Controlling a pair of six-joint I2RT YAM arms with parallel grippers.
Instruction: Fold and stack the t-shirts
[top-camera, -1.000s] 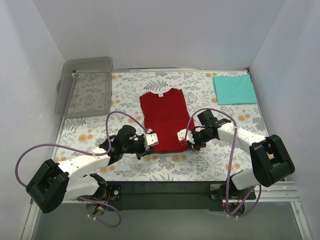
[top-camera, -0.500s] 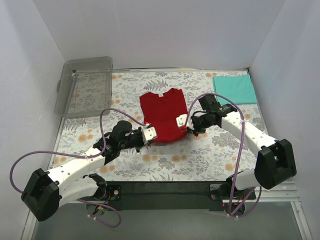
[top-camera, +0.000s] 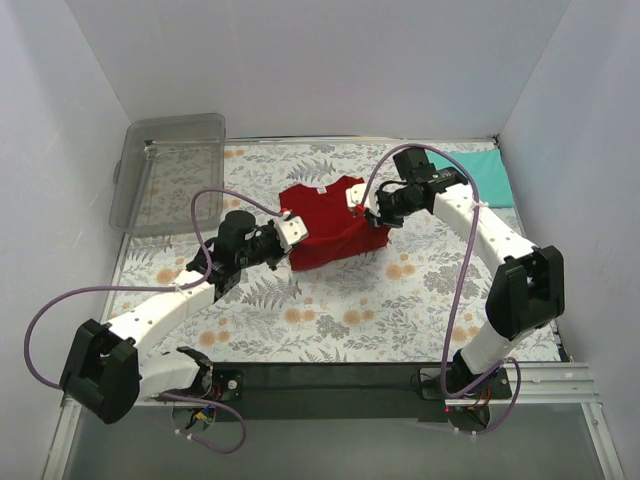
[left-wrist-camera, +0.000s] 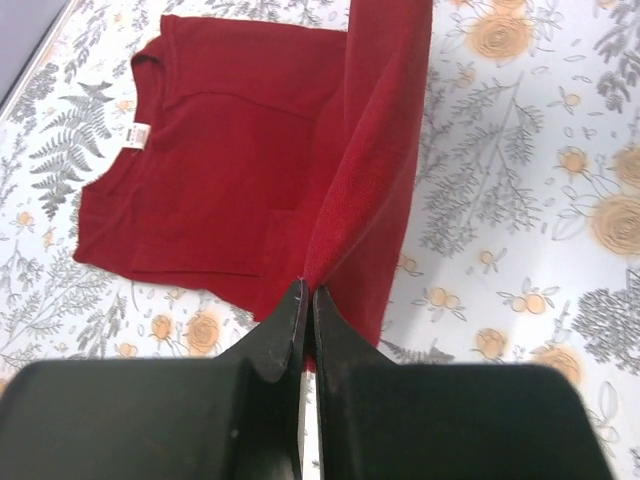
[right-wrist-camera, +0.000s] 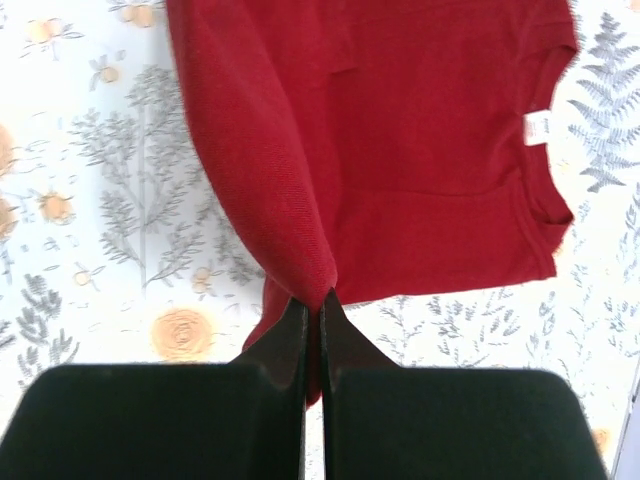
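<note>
The deep red t-shirt (top-camera: 328, 225) lies mid-table, its near hem lifted and carried over the body; its white tag (top-camera: 322, 188) sits at the collar. My left gripper (top-camera: 290, 232) is shut on the hem's left corner, which shows in the left wrist view (left-wrist-camera: 370, 200). My right gripper (top-camera: 362, 202) is shut on the hem's right corner, seen in the right wrist view (right-wrist-camera: 270, 180). The tag shows in both wrist views (left-wrist-camera: 140, 135) (right-wrist-camera: 537, 128). The teal t-shirt (top-camera: 485, 172) lies folded at the far right corner, partly hidden by the right arm.
A clear plastic bin (top-camera: 170, 170) stands at the far left corner. The floral tablecloth (top-camera: 330, 310) covers the table. White walls close in the left, back and right. Purple cables loop from both arms.
Both grippers have lifted the red shirt's near hem and carried it away from the arm bases toward the collar. The shirt now looks shorter and doubled over.
</note>
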